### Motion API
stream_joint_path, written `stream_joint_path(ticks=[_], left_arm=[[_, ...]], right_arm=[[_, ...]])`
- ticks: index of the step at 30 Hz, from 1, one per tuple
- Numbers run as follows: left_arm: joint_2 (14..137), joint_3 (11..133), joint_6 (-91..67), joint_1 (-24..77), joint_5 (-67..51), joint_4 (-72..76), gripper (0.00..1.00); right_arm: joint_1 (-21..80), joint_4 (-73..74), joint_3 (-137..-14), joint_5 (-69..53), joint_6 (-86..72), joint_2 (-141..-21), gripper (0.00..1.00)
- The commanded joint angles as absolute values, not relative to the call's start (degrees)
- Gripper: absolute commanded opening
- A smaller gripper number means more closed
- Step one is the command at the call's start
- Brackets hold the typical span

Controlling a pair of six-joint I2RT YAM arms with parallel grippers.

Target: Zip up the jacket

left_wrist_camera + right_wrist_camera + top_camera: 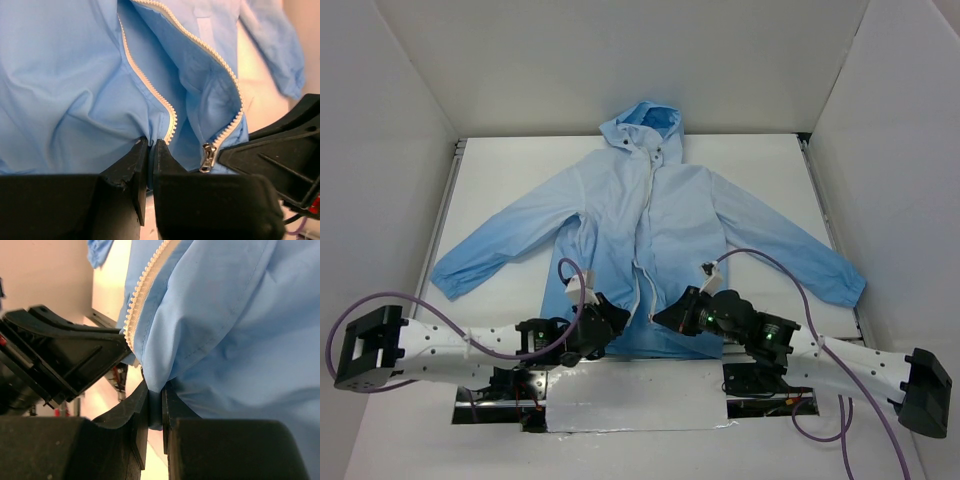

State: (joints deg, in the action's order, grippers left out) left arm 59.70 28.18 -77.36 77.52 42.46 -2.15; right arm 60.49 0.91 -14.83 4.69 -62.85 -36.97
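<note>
- The jacket [650,230] lies spread flat and front up on the white table [500,180], in the middle of it, with its hem [645,352] just ahead of the 2 arm bases.
- The left gripper [608,325] is closed on a pinch of blue fabric at the bottom of the left front panel, right where that panel's row of teeth ends; its wrist view shows the 2 fingers pressed together on the cloth.
- The right gripper [667,318] is likewise clamped on a fold of the right front panel at the hem, just beside its own tooth row.
- The zipper [150,90] is not joined at the bottom: the 2 white rows stand apart, with the inner lining showing between them.
- The slider [207,157] hangs at the lower end of the right-hand row, with nothing threaded into it.
- By my reading, only the 2-handed hold on the hem is done. Bringing the rows together, seating the free end in the slider and pulling it up to the collar are all left.
- Whether the top stretch near the collar is fastened cannot be told from above.
- The jacket's long axis runs from the near edge to the far edge, the hood [645,120] pointing away from the arms and the hem towards them.
- The 2 sleeves angle out to left and right, their cuffs slanting back towards the near side.
</note>
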Motion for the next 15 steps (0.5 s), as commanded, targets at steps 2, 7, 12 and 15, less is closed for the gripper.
stream_joint_path(ticks=[2,7,12,15], left_arm=[[60.73,26.46,-87.44,82.26,56.05,9.31,0.00],[61.61,22.33,-86.33,86.48,68.63,21.33,0.00],[62.58,16.27,-78.77,86.66,70.31,43.87,0.00],[64.15,12.93,-69.64,86.66,69.26,56.21,0.00]], right_arm=[[60.64,-6.77,-12.75,5.80,-67.50,-34.54,0.00],[60.47,-9.66,-12.39,2.90,-65.31,-35.15,0.00],[60.47,-5.98,-15.37,5.97,-61.09,-32.96,0.00],[60.47,-4.66,-17.39,5.89,-58.54,-33.83,0.00]])
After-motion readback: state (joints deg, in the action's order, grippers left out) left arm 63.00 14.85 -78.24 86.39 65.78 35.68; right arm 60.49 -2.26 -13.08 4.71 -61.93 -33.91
